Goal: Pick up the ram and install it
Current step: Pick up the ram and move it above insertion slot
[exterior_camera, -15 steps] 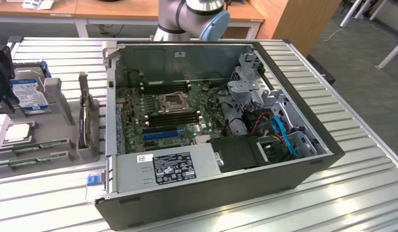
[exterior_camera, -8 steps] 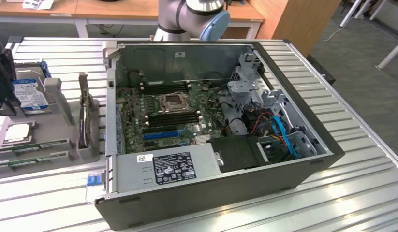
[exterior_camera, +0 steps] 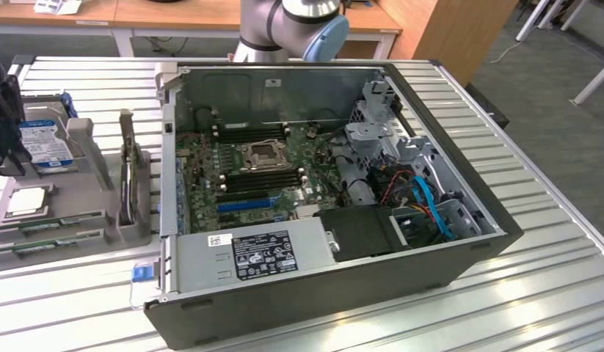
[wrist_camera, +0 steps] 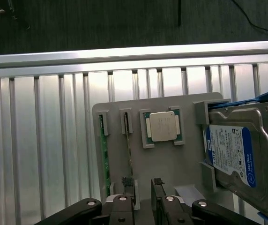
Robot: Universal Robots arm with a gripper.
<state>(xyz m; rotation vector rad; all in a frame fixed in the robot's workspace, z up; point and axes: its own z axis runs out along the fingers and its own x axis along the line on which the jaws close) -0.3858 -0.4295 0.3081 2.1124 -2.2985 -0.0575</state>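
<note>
Gripper (wrist_camera: pixel 143 185) looks partly open on my wrist feed: its two dark fingers (wrist_camera: pixel 128 183) stand apart and nothing is clamped between them.

From the exterior view I see the slatted aluminium table (exterior_camera: pixel 536 242) carrying everything. The biggest thing on it is the opened computer case (exterior_camera: pixel 312 315), lying on its side with the motherboard (exterior_camera: pixel 252 169) exposed and a grey power supply (exterior_camera: pixel 252 253) along its near edge. At the exterior view's left, beside the case, lies the grey parts holder (wrist_camera: pixel 183 164), and the gripper hangs over it.

On that holder, the blue-labelled hard drive (wrist_camera: pixel 232 150) leans in its own bay at one side.

The ram (wrist_camera: pixel 130 150) stands on edge in a narrow slot of the holder, a thin green strip running away from the gripper. Its near end lines up with one fingertip, while the other fingertip sits off to the side towards the processor. So I read the stick as under or just beside one finger, not centred in the gap. I cannot tell whether that finger touches it.

A second green stick (wrist_camera: pixel 105 154) stands in the neighbouring slot, on the side away from the drive.

The square silver processor (wrist_camera: pixel 163 126) rests in its recess between the ram and the drive.
</note>
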